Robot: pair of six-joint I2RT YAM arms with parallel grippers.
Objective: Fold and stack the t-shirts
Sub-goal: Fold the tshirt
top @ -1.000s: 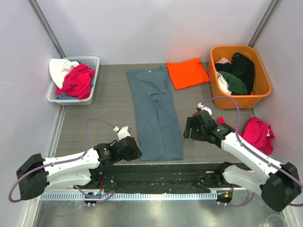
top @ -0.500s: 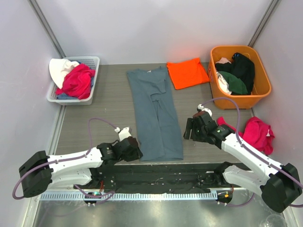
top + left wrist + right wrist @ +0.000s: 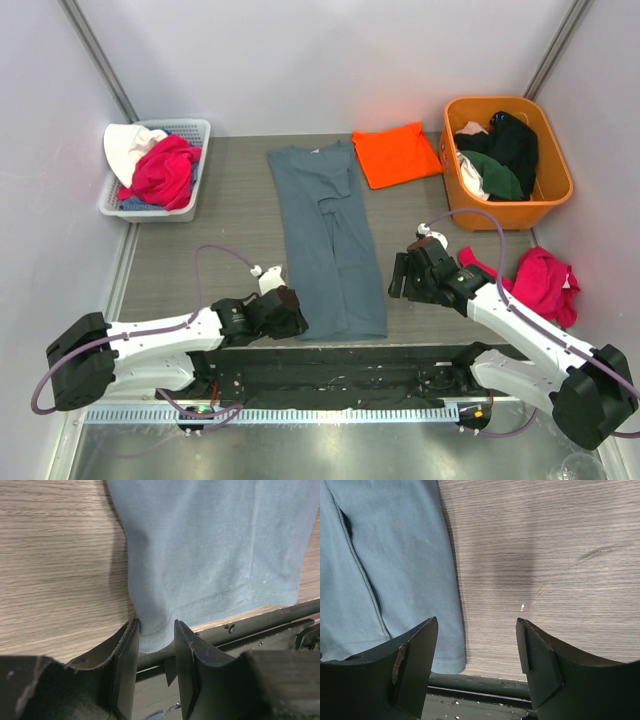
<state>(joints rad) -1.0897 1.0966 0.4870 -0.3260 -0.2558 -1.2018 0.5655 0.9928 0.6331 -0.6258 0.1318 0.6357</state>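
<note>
Blue-grey shirt (image 3: 325, 240), folded to a long strip on the table (image 3: 220, 250), cross-folds pending; orange shirt (image 3: 396, 154) folded at the far edge, unstacked; left claw (image 3: 156, 630) parted astride the strip's near hem corner, right claw (image 3: 477, 630) agape just beside it.

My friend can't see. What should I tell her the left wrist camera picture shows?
Two black fingers of the left gripper stand slightly apart, with the bottom hem corner of the blue-grey t-shirt between them. The shirt lies flat on a wood-grain table, and a black rail runs just past the hem.
</note>
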